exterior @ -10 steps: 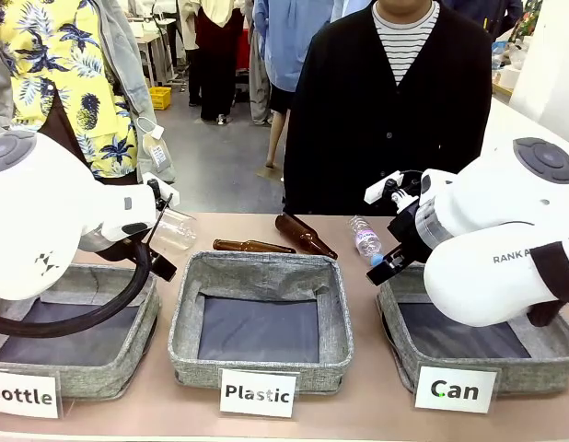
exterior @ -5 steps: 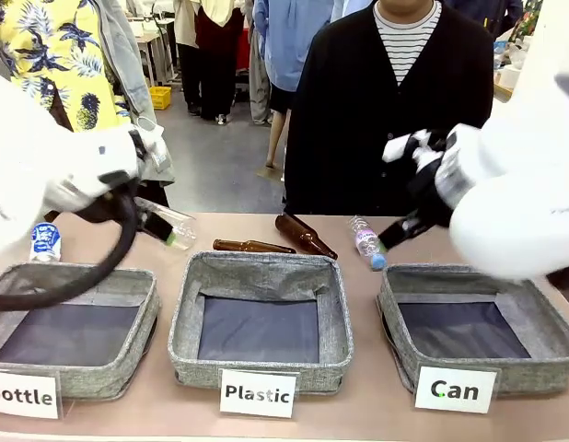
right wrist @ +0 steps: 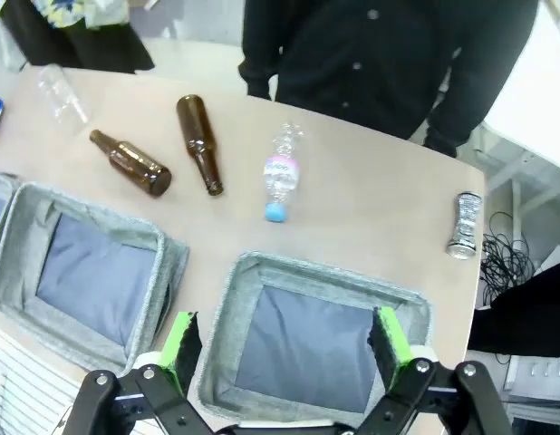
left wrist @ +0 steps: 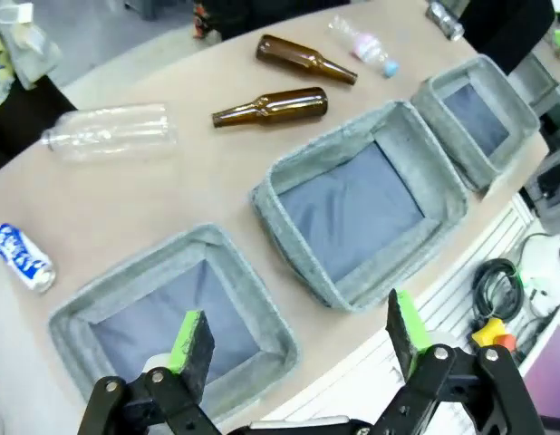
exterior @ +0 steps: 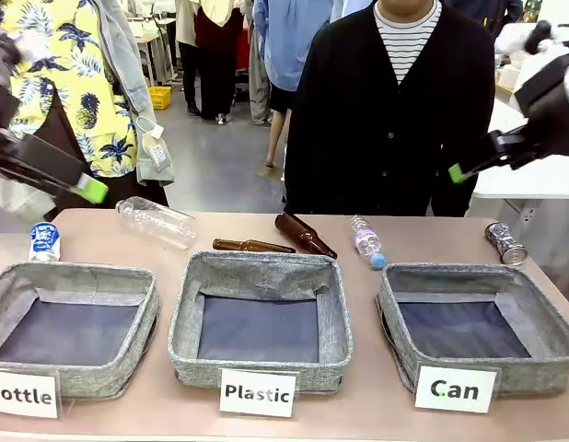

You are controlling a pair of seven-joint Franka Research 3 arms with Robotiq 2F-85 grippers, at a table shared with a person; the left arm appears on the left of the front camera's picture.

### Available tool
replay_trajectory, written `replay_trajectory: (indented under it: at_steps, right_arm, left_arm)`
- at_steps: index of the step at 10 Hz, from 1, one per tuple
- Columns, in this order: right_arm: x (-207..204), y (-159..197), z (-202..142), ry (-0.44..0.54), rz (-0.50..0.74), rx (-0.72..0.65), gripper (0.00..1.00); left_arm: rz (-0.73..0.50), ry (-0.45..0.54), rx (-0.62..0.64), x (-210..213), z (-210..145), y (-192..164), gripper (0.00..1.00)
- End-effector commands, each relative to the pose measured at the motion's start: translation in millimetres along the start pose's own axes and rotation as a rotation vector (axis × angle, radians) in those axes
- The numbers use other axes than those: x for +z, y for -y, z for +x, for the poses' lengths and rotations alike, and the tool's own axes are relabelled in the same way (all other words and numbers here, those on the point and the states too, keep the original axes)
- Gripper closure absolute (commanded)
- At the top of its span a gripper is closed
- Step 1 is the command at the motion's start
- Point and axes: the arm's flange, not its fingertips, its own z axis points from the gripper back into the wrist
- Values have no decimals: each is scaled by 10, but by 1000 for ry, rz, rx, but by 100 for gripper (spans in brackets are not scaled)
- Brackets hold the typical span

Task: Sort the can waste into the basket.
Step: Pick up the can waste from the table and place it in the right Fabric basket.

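Cans lie at opposite ends of the table (exterior: 432, 241) in the front view. The silver can (exterior: 505, 243) is on its side near the right edge, just behind the Can basket (exterior: 469, 273). The blue can (exterior: 45, 241) is near the left edge, behind the Bottle basket (exterior: 73, 273).

From the left wrist we see the left gripper (left wrist: 296, 333) spread wide and empty, high above the table's near edge.

From the right wrist we see the right gripper (right wrist: 284, 343) equally wide and empty, above the Can basket's near rim, with bare tabletop around the silver can. A blue sliver at the picture's left edge is perhaps the blue can.
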Motion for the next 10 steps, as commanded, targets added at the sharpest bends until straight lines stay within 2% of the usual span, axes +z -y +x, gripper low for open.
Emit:
replay_trajectory:
  at_steps: [1,2,3,4,5,6,7,8,9,10]
  right_arm:
    - [-55,-87,0,-10,17,21,0]
    - [-55,-87,0,-10,17,21,0]
    - [-10,8,-1,-2,-3,0,0]
    - [-153,-55,-4,-61,-57,23,0]
    - [-104,93,-28,-125,-25,-8,0]
    - [2,414,-57,-199,12,-121,0]
    - [145,869,-159,-269,107,-276,0]
    - [253,1262,-280,-300,235,-450,0]
    - [341,1663,-438,-338,459,-588,0]
    - [355,2051,-650,-327,565,-758,0]
  left_arm:
    - [-9,-21,-14,-154,36,89,0]
    - [-9,-21,-14,-154,36,89,0]
    - [8,0,2,22,-12,-19,0]
    - [-98,-70,-44,-46,46,18,0]
    - [-223,-71,-17,93,24,-69,0]
    - [-352,-68,40,303,-68,-332,0]
    - [-502,-45,111,520,-268,-705,0]
    - [-670,-14,81,662,-482,-1037,0]
    - [-777,40,131,750,-704,-1349,0]
    - [-844,126,211,791,-964,-1636,0]
